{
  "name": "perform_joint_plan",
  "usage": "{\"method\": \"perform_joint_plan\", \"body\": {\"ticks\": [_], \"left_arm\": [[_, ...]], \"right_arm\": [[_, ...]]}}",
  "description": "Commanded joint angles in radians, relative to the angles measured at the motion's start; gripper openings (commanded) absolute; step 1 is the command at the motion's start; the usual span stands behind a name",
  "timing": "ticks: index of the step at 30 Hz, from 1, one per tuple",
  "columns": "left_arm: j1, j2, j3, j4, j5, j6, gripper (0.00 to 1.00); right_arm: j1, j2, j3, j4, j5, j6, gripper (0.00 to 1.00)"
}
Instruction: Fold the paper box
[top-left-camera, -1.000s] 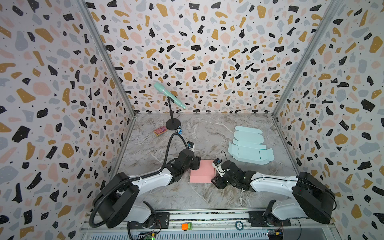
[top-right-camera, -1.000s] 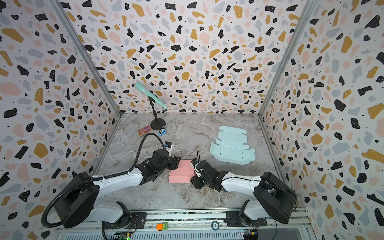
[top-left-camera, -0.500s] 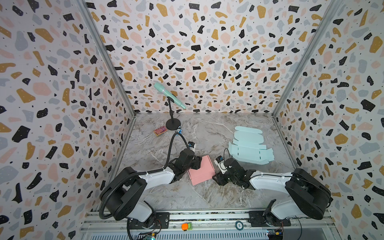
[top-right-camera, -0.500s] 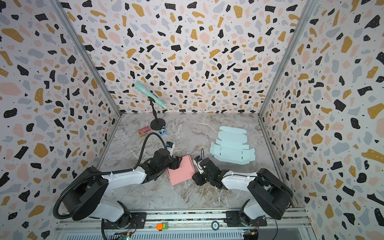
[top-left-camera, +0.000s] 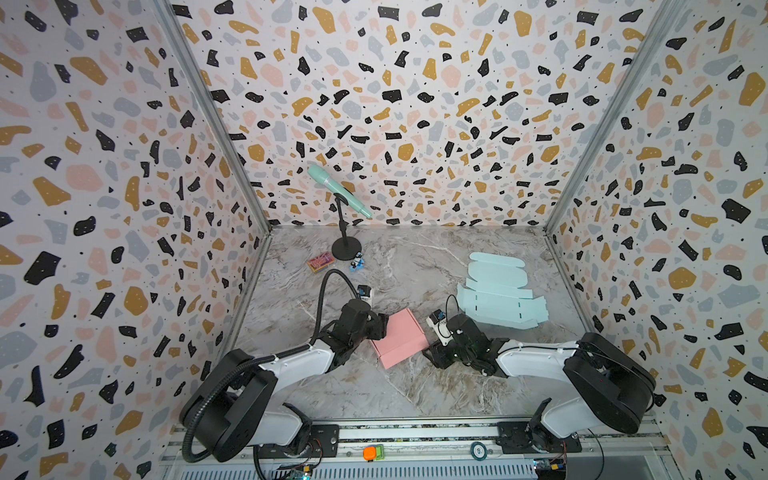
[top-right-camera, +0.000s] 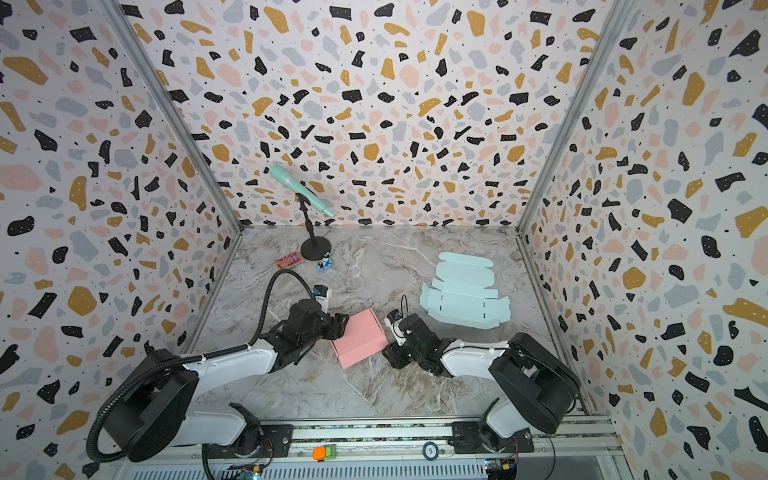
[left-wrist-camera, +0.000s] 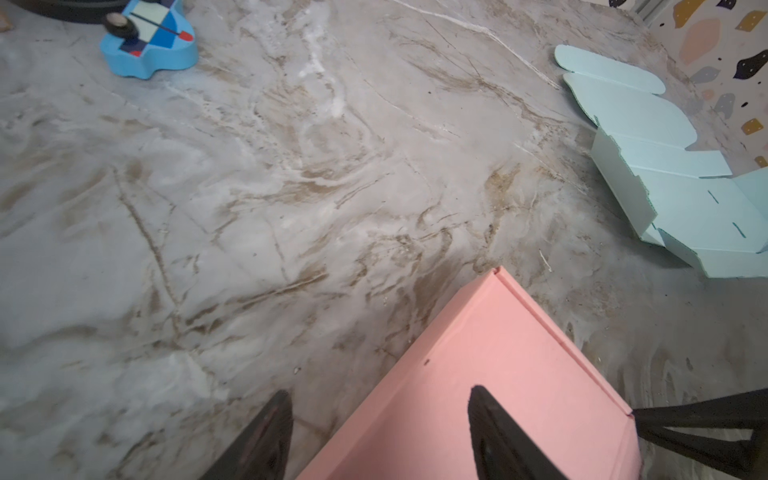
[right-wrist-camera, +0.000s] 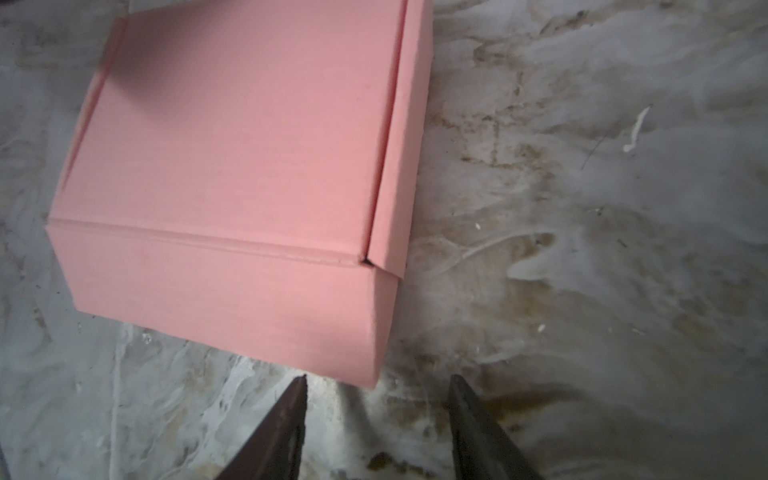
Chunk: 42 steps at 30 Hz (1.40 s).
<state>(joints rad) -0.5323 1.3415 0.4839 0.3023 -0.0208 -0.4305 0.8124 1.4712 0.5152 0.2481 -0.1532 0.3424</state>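
Left wrist, blue toy (left-wrist-camera: 147, 39), right wrist, box (right-wrist-camera: 232, 166) seam

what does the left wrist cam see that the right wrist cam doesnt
Only left wrist: the blue toy, the flat pale blue blank, a bit of wall, and the open left pincer, one finger over the pink box. Only right wrist: most of the lid and a whole side wall. Both: the pink box, the right pincer just short of a corner, and the table.

Pink box (right-wrist-camera: 232, 166) matt cardboard; tabletop (left-wrist-camera: 249, 208) smooth marble-look; mint blanks (top-left-camera: 498, 303) matt paperboard.
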Motion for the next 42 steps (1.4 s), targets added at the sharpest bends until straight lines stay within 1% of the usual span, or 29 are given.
{"method": "perform_joint_plan", "body": {"ticks": [1,4,11,16,22,35,42], "left_arm": [[0.066,-0.027,-0.014,0.039,0.121,0.001,0.71],[0.071,-0.016,-0.001,0.018,0.148,0.019,0.72],[0.072,0.058,0.001,0.044,0.198,0.043,0.74],[0.074,0.115,-0.005,0.078,0.265,0.063,0.74],[0.074,0.090,-0.045,0.092,0.258,0.066,0.73],[0.071,-0.003,-0.138,0.156,0.288,-0.019,0.70],[0.042,-0.034,-0.196,0.202,0.286,-0.060,0.68]], "right_arm": [[0.012,-0.044,-0.006,-0.048,0.007,-0.006,0.54],[0.023,-0.069,-0.022,-0.063,0.012,0.002,0.52],[0.082,-0.139,-0.012,-0.117,0.048,0.018,0.47],[0.100,-0.126,0.002,-0.117,0.063,0.024,0.46],[0.121,-0.094,0.008,-0.093,0.058,0.025,0.44],[0.149,-0.091,0.038,-0.104,0.081,0.013,0.42],[0.170,-0.094,0.053,-0.118,0.096,0.011,0.41]]}}
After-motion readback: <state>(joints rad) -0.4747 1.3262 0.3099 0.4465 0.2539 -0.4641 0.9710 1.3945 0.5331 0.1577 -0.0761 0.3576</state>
